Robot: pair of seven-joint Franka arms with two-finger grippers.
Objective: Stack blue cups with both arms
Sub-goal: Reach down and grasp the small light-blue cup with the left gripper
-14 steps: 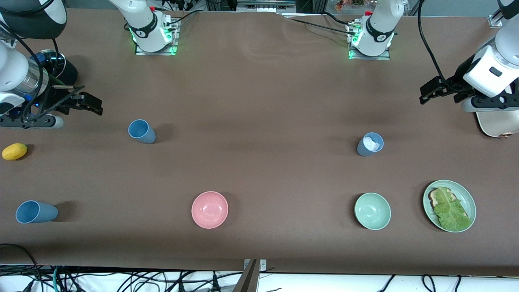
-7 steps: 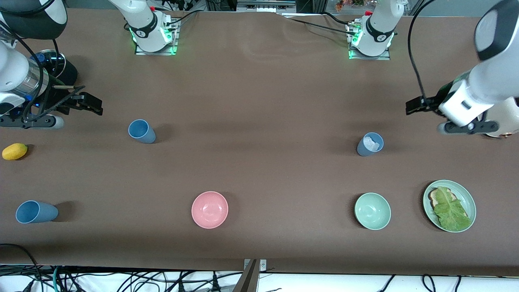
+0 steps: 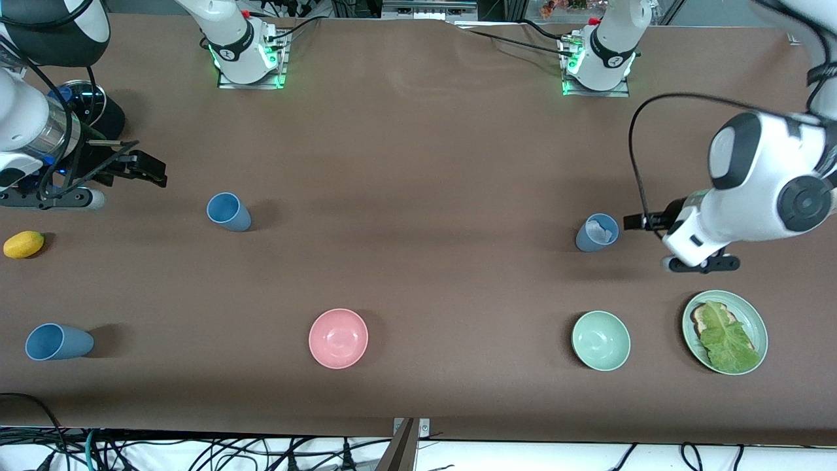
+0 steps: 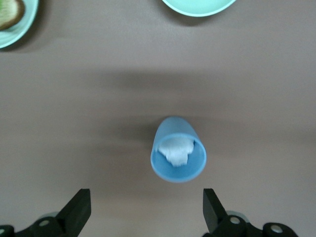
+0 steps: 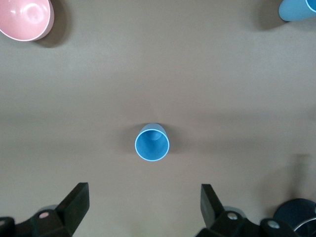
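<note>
Beside my left gripper (image 4: 144,210) – fingers spread – stands a matte blue cup (image 3: 597,232), upright, white stuff inside. My right gripper (image 5: 143,207), also spread, waits near another cup (image 3: 228,211) – empty.

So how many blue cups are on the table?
3: one cup by the right gripper, one with something white inside by the left gripper, one nearest the front camera.

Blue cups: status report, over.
Left gripper open beside the paper-filled blue cup. Right gripper open, waiting. All cups apart, unstacked. Path clear.
</note>
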